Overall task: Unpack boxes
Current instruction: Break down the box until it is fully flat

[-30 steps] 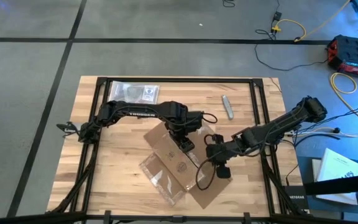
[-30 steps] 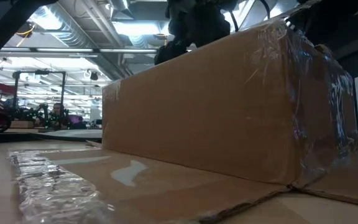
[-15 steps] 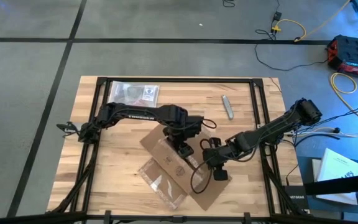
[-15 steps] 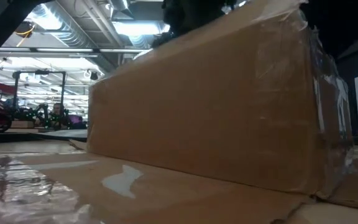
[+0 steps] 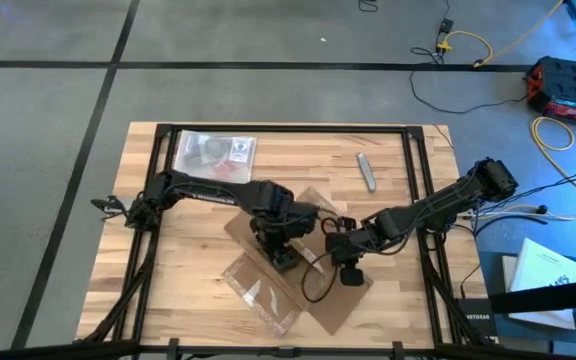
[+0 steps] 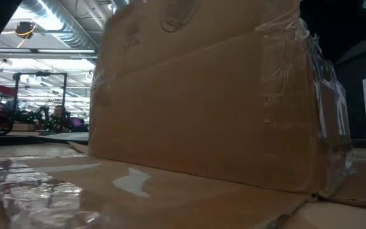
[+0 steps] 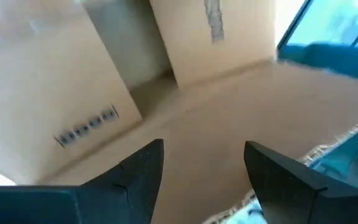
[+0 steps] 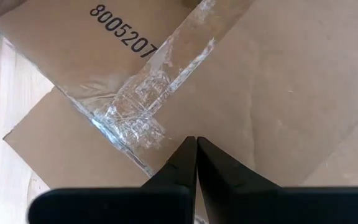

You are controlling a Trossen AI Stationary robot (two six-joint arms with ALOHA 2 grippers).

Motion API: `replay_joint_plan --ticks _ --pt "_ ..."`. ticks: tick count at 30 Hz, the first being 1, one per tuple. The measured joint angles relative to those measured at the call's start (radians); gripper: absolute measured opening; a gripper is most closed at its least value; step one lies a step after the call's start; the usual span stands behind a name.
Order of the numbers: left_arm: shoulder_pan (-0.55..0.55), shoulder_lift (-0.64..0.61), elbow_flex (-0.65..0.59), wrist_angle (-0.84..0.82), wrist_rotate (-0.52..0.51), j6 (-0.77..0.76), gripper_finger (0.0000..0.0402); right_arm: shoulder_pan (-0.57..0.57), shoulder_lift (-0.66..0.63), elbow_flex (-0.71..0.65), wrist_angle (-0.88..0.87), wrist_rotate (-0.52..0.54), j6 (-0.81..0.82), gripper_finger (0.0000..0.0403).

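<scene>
Low view, cardboard box fills frame, arms mostly hidden

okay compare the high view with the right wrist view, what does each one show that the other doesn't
Only the high view shows the left gripper over the cardboard box and a packet at the table's far edge. Only the right wrist view shows printed digits and the right gripper shut. Both show the box's taped flaps.
</scene>
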Motion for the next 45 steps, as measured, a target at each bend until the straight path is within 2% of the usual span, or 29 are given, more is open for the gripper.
replay_joint_plan --ticks 5,11,20,28,38,43,45 --pt "-0.060 -0.003 0.000 -0.015 -0.005 -0.015 0.0211 -0.015 0.000 0.000 -0.001 -0.001 0.002 0.0000" --pt "-0.126 -0.003 0.000 -0.015 -0.098 -0.048 0.0211 -0.029 0.000 -0.002 -0.001 0.000 0.002 0.0000" --pt "-0.228 -0.003 -0.002 -0.012 -0.318 -0.019 0.0211 -0.041 0.001 -0.002 -0.002 -0.001 0.012 0.0000" --pt "-0.292 -0.004 -0.090 0.014 -0.548 0.077 0.0211 -0.050 0.002 -0.002 -0.002 -0.001 0.042 0.0000" --pt "-0.284 -0.012 -0.266 0.122 -0.642 0.177 0.0211 -0.055 0.002 -0.002 -0.003 0.000 0.115 0.0000" --pt "-0.273 -0.018 -0.273 0.124 -0.647 0.173 0.0211 -0.054 0.000 -0.003 0.005 0.001 0.185 0.0002" --pt "-0.271 -0.035 -0.272 0.111 -0.645 0.164 0.0211 -0.049 0.000 0.008 0.013 0.019 0.196 0.0016"
